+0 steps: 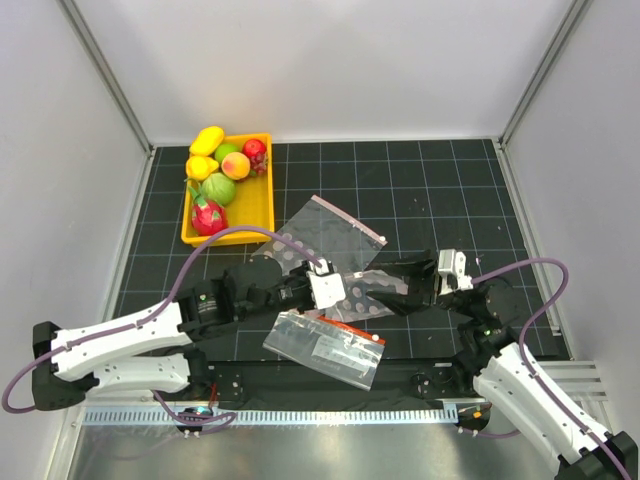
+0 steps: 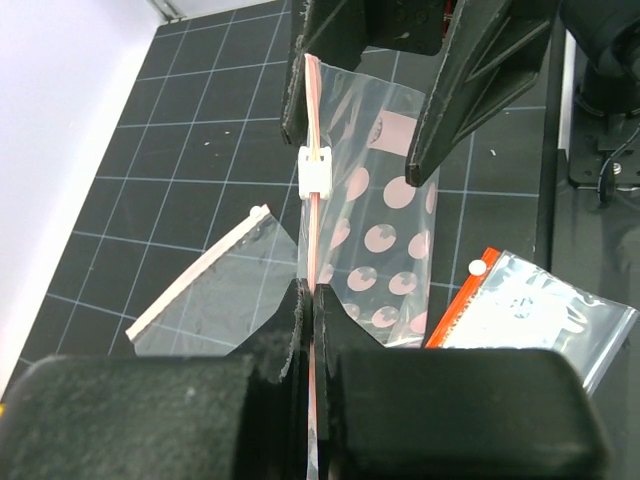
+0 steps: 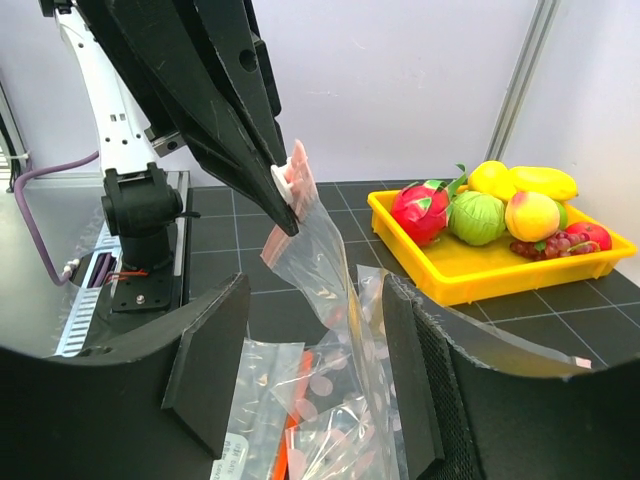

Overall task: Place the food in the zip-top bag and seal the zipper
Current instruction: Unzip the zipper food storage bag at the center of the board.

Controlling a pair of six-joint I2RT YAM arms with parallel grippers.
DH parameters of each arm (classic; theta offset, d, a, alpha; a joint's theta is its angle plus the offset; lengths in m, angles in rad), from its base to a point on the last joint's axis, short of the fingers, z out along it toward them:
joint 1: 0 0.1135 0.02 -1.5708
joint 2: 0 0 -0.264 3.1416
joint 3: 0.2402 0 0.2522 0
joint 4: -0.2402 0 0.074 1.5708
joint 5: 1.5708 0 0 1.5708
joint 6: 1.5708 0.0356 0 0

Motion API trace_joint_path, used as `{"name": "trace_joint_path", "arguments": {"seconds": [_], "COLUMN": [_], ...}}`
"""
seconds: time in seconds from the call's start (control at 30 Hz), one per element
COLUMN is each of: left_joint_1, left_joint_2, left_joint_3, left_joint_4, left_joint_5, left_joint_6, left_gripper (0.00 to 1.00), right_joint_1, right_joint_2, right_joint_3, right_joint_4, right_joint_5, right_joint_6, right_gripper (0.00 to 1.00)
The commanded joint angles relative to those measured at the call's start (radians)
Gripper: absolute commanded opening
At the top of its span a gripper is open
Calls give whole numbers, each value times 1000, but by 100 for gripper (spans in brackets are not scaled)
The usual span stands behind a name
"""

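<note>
Beneath both arms lies a black gridded mat (image 1: 450, 200), with the toy fruits (image 1: 222, 170) heaped in a yellow tray (image 1: 256, 205) at its far left corner, none of them bagged. The left gripper (image 2: 312, 300) is clamped on the pink closure strip (image 2: 316, 240) of a dotted clear bag (image 2: 385, 240), just short of its white slider (image 2: 316, 170), and holds it up off the mat. The right gripper (image 3: 315, 300) has its jaws spread wide on either side of that hanging film, gripping nothing. Another dotted zip-top bag (image 1: 325, 228) lies flat beyond them, its zipper (image 1: 350, 219) along the far-right edge, touched by neither arm. The chief hazard, I judge, is that, pinched at one narrow spot, the thin film could slip or stretch if the right gripper tugs sideways. The printed bag (image 1: 325, 345), close against the dotted one, might be dragged along.
</note>
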Motion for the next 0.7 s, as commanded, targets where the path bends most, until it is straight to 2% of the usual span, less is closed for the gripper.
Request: {"name": "trace_joint_path", "arguments": {"seconds": [0.0, 0.17, 0.27, 0.37, 0.53, 0.67], "left_joint_1": [3, 1, 1, 1, 1, 3], "left_joint_2": [-1, 18, 21, 16, 13, 15], "left_joint_3": [10, 21, 29, 27, 29, 30], "left_joint_4": [7, -2, -16, -19, -23, -28], "left_joint_5": [39, 102, 104, 105, 111, 117], "left_joint_6": [-25, -43, -43, -46, -51, -52], "left_gripper": [0, 0, 0, 0, 0, 0], "right_joint_1": [8, 11, 11, 11, 18, 21], "right_joint_2": [4, -11, -19, -25, -16, -7], "right_joint_3": [0, -18, -26, -39, -39, -36], "right_joint_4": [68, 91, 93, 111, 120, 122], "right_joint_5": [-6, -8, -6, -9, -34, -46], "right_joint_6": [-11, -26, -45, -58, -78, -78], "right_gripper": [62, 63, 68, 69, 58, 56]}}
